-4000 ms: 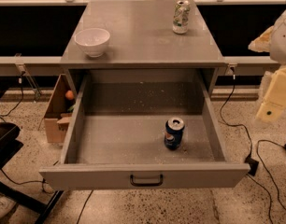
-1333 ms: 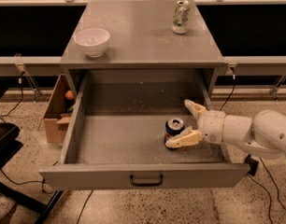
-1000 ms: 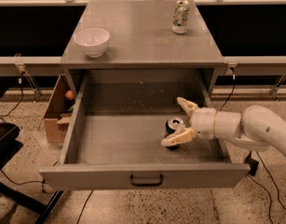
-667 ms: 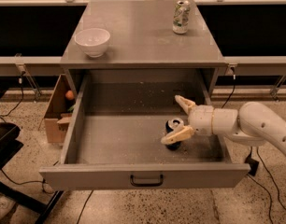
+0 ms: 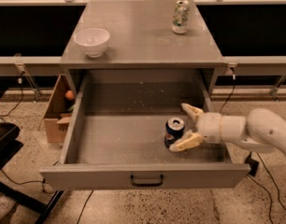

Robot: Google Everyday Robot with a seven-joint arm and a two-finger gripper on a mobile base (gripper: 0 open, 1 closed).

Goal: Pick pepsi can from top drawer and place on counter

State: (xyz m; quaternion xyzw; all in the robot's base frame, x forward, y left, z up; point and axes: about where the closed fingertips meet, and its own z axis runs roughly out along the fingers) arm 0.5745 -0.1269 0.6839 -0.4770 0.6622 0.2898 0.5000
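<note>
gripper inside top drawer, 2 fingers spread, flanking pepsi can, not clamped | can upright, right-front of drawer floor | likely light, slick, thin-walled: grip mid-body, gently | target: counter

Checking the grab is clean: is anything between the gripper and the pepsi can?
Nothing visible does. The gripper is in the drawer, reaching in from the right, with its open fingers on either side of the pepsi can.
</note>
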